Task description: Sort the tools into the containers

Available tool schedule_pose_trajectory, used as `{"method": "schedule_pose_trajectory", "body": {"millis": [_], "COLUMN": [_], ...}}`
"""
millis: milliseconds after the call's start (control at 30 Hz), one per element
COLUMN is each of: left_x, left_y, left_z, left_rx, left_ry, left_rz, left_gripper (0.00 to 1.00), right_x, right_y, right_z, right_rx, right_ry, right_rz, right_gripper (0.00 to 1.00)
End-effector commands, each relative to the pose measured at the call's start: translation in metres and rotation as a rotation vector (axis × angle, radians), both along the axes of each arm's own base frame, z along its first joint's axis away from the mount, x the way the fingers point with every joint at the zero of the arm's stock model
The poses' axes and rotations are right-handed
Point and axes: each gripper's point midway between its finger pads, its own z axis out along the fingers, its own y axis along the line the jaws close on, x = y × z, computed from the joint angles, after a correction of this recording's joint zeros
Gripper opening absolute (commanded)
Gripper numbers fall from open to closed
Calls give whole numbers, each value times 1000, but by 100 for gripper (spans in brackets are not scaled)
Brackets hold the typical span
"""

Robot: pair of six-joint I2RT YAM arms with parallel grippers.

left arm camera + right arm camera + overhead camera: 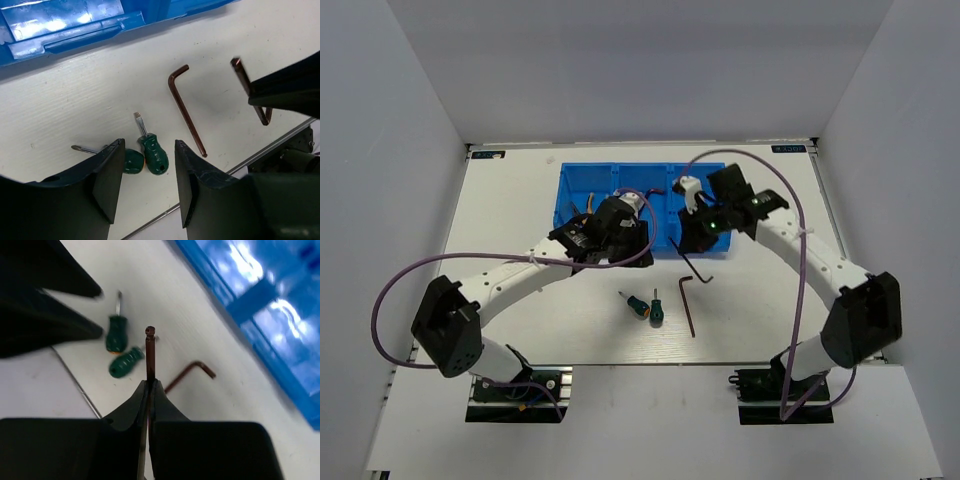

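Observation:
My right gripper (150,382) is shut on a thin dark hex key (150,352) and holds it above the table, just in front of the blue bin's (582,177) right compartment. From above, this gripper (701,240) is at the bin's front edge. A second hex key (690,312) lies on the table and also shows in the left wrist view (186,107). Two green-handled screwdrivers (638,305) (656,311) lie side by side in front of the bin. My left gripper (148,145) is open and empty, raised above the screwdrivers (154,155). Pliers are not clearly visible.
The bin's front wall (65,30) runs just beyond the left gripper. Something dark and yellowish (582,206) lies in the left compartment, partly hidden by the left arm. Purple cables loop over both arms. White walls close in the table on three sides.

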Motion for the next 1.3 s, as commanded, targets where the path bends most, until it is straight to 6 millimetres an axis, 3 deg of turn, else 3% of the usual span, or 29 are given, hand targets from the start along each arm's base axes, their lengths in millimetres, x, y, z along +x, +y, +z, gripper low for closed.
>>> {"method": "schedule_pose_trajectory", "body": {"millis": [0, 33, 67, 100, 133, 167, 200, 267, 300, 333, 400, 467, 567, 667, 733, 800, 833, 933, 967, 1033, 1067, 1100, 1133, 1200, 1233, 1267], "left_x": [-3, -4, -6, -8, -10, -13, -15, -20, -20, -26, -30, -33, -33, -32, -33, -32, -35, -39, -39, -47, -42, -44, -48, -46, -48, -43], "left_y": [0, 4, 6, 5, 9, 9, 11, 16, 16, 17, 15, 11, -2, -21, -36, -51, -58, -77, -86, -94, -98, -101, -104, -107, -110, -116], "left_z": [15, 18, 19, 23, 21, 32, 31, 30, 34, 27, 24, 18, 11, 10, -4, -7, -22, -34, -42, -49, -45, -54, -58, -62, -76, -72], "left_rx": [-36, -42, -45, -56, -50, -74, -81, -69, -83, -66, -63, -55, -47, -56, -39, -42, -10, 7, 21, 24, 15, 42, 56, 94, 133, 127], "left_ry": [-48, -58, -62, -73, -77, -97, -91, -88, -89, -74, -63, -46, -39, -36, -5, 2, 25, 62, 72, 99, 88, 94, 105, 112, 126, 121], "left_rz": [32, 50, 50, 56, 63, 71, 79, 96, 103, 94, 88, 83, 61, 27, -2, -24, -38, -61, -70, -69, -54, -57, -52, -39, -41, -26], "left_gripper": [55, 55, 55, 55, 55, 55, 55, 55, 55, 55, 55, 55, 55, 55, 55, 55, 55, 55, 55, 55, 55, 55, 55, 55, 55, 53], "right_x": [14, 27, 27, 54, 64, 76, 100, 123, 128, 138, 151, 173, 194, 194, 189, 186, 185, 185, 188, 191, 192, 198, 196, 199, 203, 207], "right_y": [42, 54, 56, 71, 75, 82, 96, 114, 123, 135, 145, 151, 143, 129, 119, 113, 112, 104, 99, 88, 81, 73, 66, 41, 23, 6], "right_z": [37, 44, 44, 51, 51, 54, 55, 60, 74, 62, 60, 38, -1, -29, -42, -38, -37, -24, -7, 8, 11, 31, 34, 52, 52, 55], "right_rx": [135, 141, 142, 149, 150, 163, 184, 237, 280, 283, 297, 262, 166, 85, 52, 52, 55, 75, 99, 108, 116, 132, 121, 90, 56, 44], "right_ry": [30, 16, 33, 10, 13, 5, -22, -20, -20, 25, 3, -8, -66, -76, -65, -75, -74, -71, -89, -97, -89, -122, -112, -149, -154, -158], "right_rz": [89, 89, 64, 26, -5, -43, -61, -101, -92, -118, -139, -179, -192, -170, -161, -155, -150, -159, -164, -180, -183, -199, -210, -274, -328, -369], "right_gripper": [0, 0, 0, 0, 0, 0, 0, 0, 0, 0, 0, 0, 0, 0, 1, 15, 25, 30, 30, 31, 31, 31, 31, 31, 30, 30]}}
